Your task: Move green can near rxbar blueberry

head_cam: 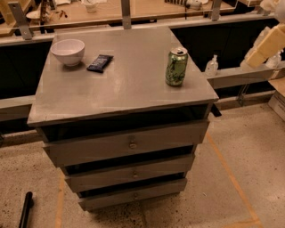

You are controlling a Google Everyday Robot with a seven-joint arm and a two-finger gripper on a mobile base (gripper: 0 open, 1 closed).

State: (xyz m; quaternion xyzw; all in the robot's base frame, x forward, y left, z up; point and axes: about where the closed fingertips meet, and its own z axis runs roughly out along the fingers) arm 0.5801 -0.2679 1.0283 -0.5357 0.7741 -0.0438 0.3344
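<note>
Grey metal cabinet [129, 87], seen from above and in front: flat square top, scuffed and dull, with three shallow drawers [107, 149] stacked beneath and a small round knob [132, 144] on the uppermost.

Green can [176, 67] standing upright on the right side of the top, close to the right edge, about midway between back and front. Pale mottled markings on its side, silver lid with pull tab facing up. Nothing touching it.

Rxbar blueberry [99, 63] lying flat near the back left of the top, in a dark wrapper with faint white print, turned at a slight angle. White bowl [67, 51] just beside it to the left, upright. Can and bar well apart, with bare grey surface between them.

Gripper [263, 46] at the upper right edge of view, a pale cream blocky shape tilted on a slant, partly cut off by the frame. Off the cabinet, raised, well apart from the can. Cannot tell whether released or clenched.

Behind the cabinet, a grey ledge with a small clear bottle [212, 66] on it. Beyond that, a wooden tabletop [147, 9]. Below, speckled floor [249, 147] with orange tape lines, and a black rod [25, 209] at the lower left.
</note>
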